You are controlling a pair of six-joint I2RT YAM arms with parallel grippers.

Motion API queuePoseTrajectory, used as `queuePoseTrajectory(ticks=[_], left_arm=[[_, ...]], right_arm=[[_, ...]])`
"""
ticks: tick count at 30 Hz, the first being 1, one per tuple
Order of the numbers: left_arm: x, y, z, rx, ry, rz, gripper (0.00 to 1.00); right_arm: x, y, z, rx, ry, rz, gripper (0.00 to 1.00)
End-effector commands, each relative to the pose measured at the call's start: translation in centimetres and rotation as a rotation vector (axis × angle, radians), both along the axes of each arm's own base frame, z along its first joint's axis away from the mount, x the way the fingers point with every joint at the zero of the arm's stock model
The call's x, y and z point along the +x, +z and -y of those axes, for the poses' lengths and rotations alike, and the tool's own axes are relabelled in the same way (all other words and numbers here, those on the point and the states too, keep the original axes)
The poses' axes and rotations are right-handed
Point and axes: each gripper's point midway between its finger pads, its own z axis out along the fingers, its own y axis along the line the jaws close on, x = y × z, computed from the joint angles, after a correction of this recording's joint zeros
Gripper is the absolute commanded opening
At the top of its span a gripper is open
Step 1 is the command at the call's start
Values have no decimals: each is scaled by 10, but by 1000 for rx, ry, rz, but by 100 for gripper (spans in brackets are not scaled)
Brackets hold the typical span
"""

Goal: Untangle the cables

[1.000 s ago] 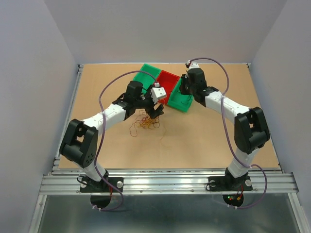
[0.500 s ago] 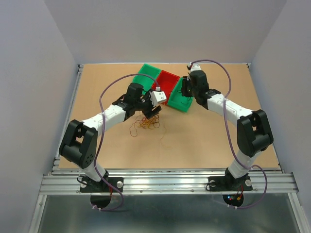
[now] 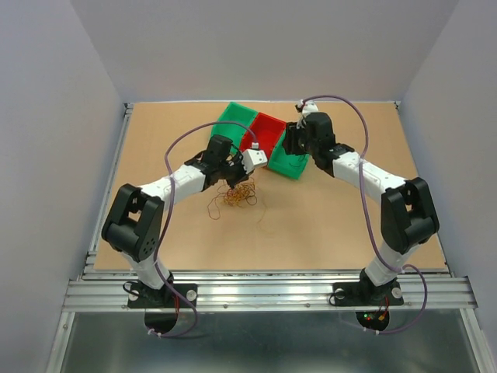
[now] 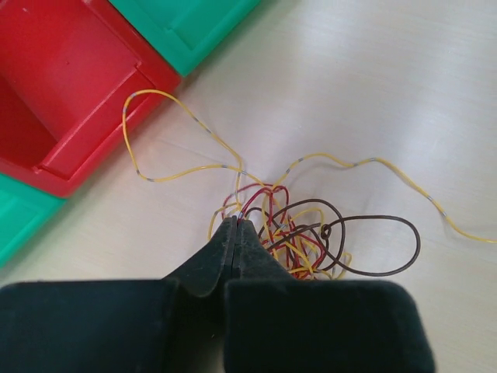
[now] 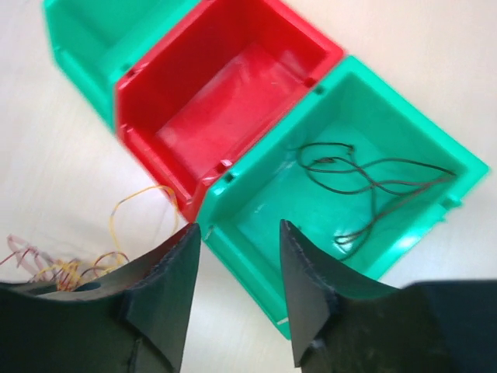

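With one dark cable (image 5: 365,183) binned under my parted right hand (image 5: 239,227), my left hand (image 4: 235,225) was pinched together at the remaining clump (image 4: 291,233).

The left gripper (image 4: 236,227) has its jaws together at the edge of the cables (image 4: 291,233) — a yellow, red and dark tangle on the worktop (image 4: 388,93).
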Motion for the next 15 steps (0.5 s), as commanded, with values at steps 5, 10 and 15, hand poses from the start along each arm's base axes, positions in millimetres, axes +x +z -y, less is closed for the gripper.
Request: queuePoseTrajectory(ticks=[5,10,15], left_arm=[[-10,109,1,-226,27,178,0],[-19,144,-8,-311,66,233,0],[-22,168,-19,-370,105,295,0]], right_arm=[[-34,27,-72,147,493,152,54],[-66,38,-99,252,736,212,62],[-99,49,-115,291,910,279,81]])
